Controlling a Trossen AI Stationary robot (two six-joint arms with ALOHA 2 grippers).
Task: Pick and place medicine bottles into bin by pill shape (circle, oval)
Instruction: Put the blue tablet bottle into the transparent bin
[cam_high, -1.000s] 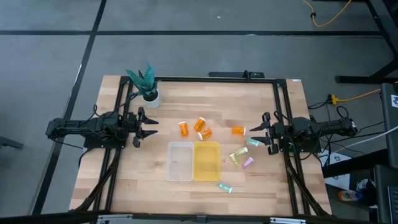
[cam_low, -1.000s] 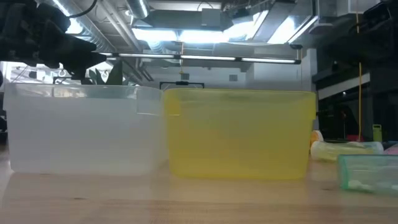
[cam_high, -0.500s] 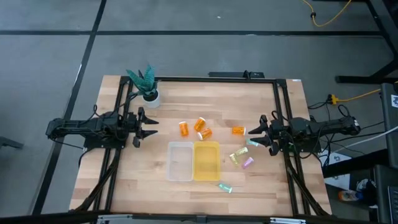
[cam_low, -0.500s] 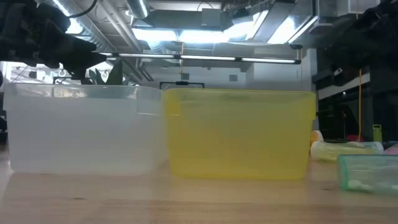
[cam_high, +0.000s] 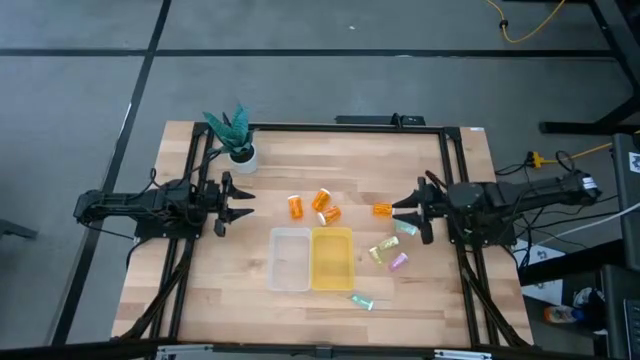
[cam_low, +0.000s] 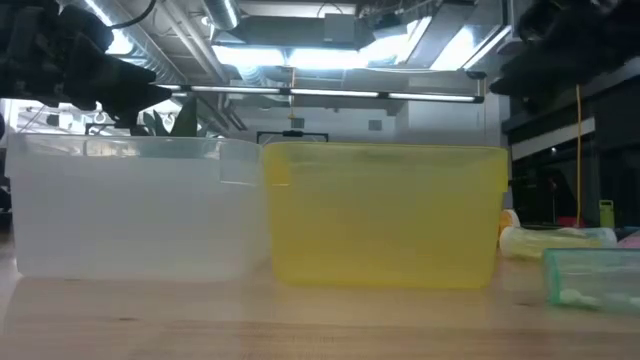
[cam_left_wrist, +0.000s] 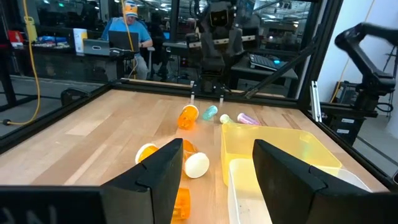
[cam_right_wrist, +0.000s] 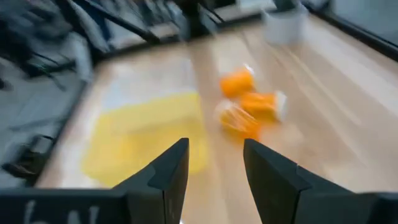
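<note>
Nothing binned yet, judging by the clear bin (cam_high: 290, 259) and yellow bin (cam_high: 332, 257), side by side at centre of the high view and seemingly empty. Right gripper (cam_high: 405, 210) at centre right of that view, fingers part open and holding nothing, nearest the lone orange bottle (cam_high: 384, 209) and the teal vial (cam_high: 407, 229) just below it. Three more orange bottles (cam_high: 312, 206) clustered above the bins; two yellow-green vials (cam_high: 378, 251) and a purple vial (cam_high: 398, 262) right of the yellow bin; another teal vial (cam_high: 361, 301) lower down, near the table's front edge. Left gripper (cam_high: 243, 204) parked at centre left, also part open and empty, well apart from everything. Best to pick one bottle only, likely the lone orange one. Worth lining the fingers across the round body rather than along it, since a lying cylinder rolls away from a glancing touch. Descend straight, close gently, lift clear before swinging toward a bin. Pill shape not readable from here, so bin choice cannot be judged yet. Right wrist view too smeared to confirm alignment.
</note>
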